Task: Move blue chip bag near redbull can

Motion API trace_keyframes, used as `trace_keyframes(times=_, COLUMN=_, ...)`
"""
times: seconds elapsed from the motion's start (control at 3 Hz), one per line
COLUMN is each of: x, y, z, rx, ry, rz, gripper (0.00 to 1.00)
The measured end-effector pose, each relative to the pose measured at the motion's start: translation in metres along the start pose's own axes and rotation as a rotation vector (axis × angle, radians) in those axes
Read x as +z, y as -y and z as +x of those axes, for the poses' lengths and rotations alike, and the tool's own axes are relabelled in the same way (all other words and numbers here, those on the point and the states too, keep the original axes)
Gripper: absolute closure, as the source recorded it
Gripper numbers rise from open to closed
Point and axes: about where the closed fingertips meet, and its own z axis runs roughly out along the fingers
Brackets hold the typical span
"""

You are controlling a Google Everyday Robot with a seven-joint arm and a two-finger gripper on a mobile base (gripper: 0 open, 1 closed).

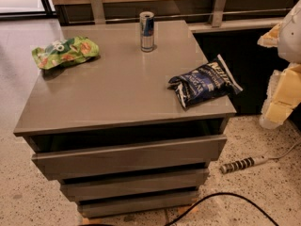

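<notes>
The blue chip bag lies crinkled on the front right corner of the grey cabinet top, with its white strip hanging a little over the right edge. The redbull can stands upright at the back middle of the top, well apart from the bag. My gripper shows as white and yellow parts at the right edge of the camera view. It hangs to the right of the cabinet, off the top and apart from the bag, and holds nothing that I can see.
A green snack bag lies at the back left of the top. The cabinet has three drawers, slightly pulled out. A power strip and a black cable lie on the speckled floor at the right. A dark counter with metal brackets runs behind.
</notes>
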Motion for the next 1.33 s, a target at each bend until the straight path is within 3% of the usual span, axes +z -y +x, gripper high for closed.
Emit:
trace_keyframes(times=0.33, x=0.0, y=0.0, z=0.0, rx=0.0, ry=0.0, rz=0.0, gripper=0.0)
trace_keyframes(times=1.0, x=0.002, y=0.011, z=0.002, rx=0.097, ry=0.113, rz=0.004, gripper=0.0)
trace_keyframes(times=1.33, x=0.041, y=0.056, z=-0.006, rx=0.187, ry=0.353, rz=0.033, gripper=0.0)
